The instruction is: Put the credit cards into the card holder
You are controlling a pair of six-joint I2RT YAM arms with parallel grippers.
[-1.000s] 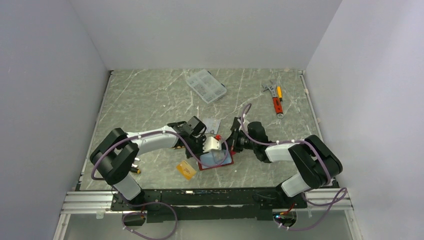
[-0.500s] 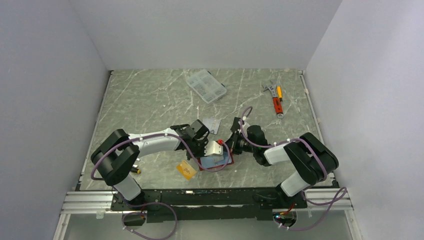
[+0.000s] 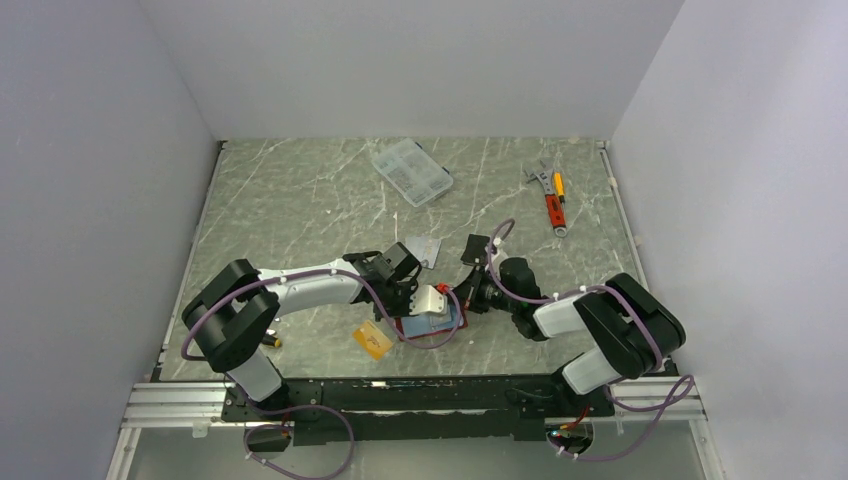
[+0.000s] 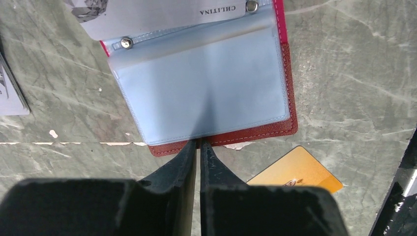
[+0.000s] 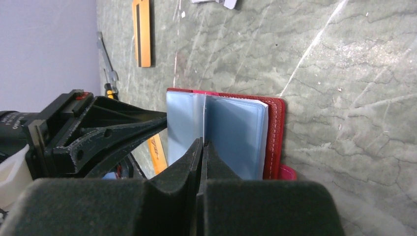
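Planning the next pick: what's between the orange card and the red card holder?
Only bare table separates the orange card and card holder, per the left wrist view.

From my station I see a green marbled table (image 3: 300, 190) closed in by plain white walls (image 3: 400, 60), with an aluminium rail (image 3: 170, 405) along its near edge. Towards the far side lies a clear plastic compartment box (image 3: 411, 171), lid shut, turned at an angle to the table's edges. At far right is a small cluster of tools: a silver wrench (image 3: 539, 179) with a red-orange handle, the handle's metal end pointing towards me, and a short yellow-handled tool (image 3: 559, 185) just beside it. I cannot tell whether they touch.
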